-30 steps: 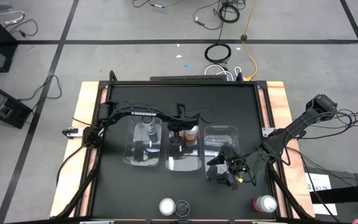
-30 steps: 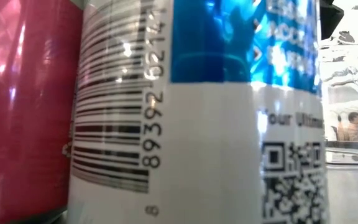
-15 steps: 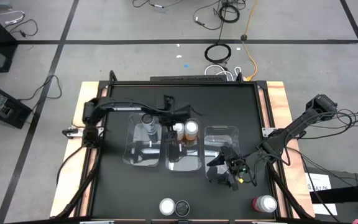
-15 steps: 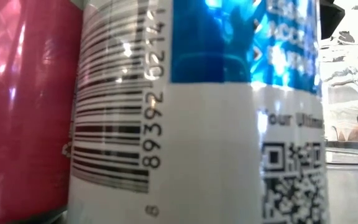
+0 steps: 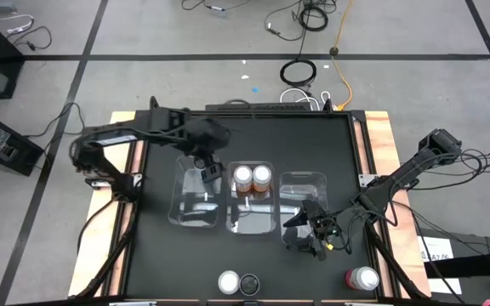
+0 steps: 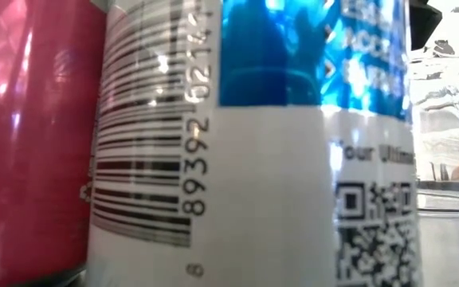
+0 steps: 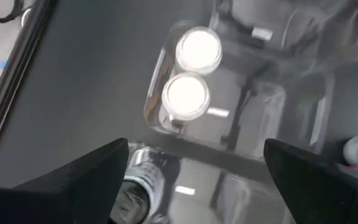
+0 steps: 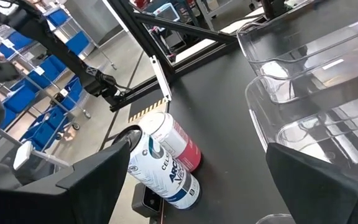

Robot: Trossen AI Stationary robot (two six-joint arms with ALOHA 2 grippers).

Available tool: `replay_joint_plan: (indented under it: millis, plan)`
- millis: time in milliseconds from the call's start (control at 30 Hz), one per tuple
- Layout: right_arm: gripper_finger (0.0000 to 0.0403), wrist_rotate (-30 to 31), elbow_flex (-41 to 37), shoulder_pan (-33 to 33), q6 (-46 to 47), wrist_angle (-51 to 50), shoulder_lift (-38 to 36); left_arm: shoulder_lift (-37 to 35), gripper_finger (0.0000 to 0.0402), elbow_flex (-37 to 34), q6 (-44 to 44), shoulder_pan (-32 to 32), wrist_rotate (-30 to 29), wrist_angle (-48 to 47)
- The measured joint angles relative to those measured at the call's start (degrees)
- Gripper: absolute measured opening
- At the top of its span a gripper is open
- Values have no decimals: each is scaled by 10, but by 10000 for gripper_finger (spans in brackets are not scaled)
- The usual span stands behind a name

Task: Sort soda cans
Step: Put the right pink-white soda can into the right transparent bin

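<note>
Two orange cans with silver tops [image 5: 242, 177] [image 5: 263, 176] stand side by side at the far end of the middle clear bin [image 5: 258, 223]; the left wrist view shows them too [image 7: 186, 96] [image 7: 198, 48]. My left gripper [image 5: 204, 168] [image 7: 196, 149] hangs open over the left bin [image 5: 185, 212], above a grey can [image 7: 140, 178]. My right gripper [image 5: 311, 231] [image 8: 199, 146] waits open at the near end of the right bin [image 5: 300, 183]. Two cans [image 5: 228, 281] [image 5: 249, 283] stand at the table's near edge, and a pink one [image 5: 362, 278] at the near right corner.
The low view is filled by a red can [image 6: 30, 135] and a white-and-blue can [image 6: 253, 159] standing right before the camera; the right wrist view shows the same pair [image 8: 180, 146] [image 8: 166, 174]. The three bins sit in a row mid-table, with bare black table around them.
My left gripper has let go of the second orange can in the middle bin, risen and drawn back toward the table's left, ending over the left bin. That can now stands beside the first orange can. The right arm has kept still.
</note>
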Motion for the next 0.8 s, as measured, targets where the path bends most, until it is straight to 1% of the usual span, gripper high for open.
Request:
replay_joint_plan:
  millis: [133,267,367,467,533,633,733,800]
  plan:
    - [370,0,0,0,0,4,0,-42,384,0,-14,-19,25,-1]
    - [370,0,0,0,0,8,0,-65,384,0,-14,-57,49,0]
    - [370,0,0,0,1,9,0,-69,384,-12,-23,-103,42,12]
    - [370,1,0,-1,25,12,0,-67,384,-43,-53,-156,10,42]
    - [370,4,0,-2,25,12,0,-67,384,-85,-63,-190,-11,99]
    - [370,4,0,-2,12,6,0,-66,384,-167,-72,-237,-15,220]
    - [370,4,2,-2,11,-14,0,-66,384,-260,-116,-270,-15,344]
    - [370,3,16,-2,11,-55,0,-66,384,-319,-148,-285,-23,411]
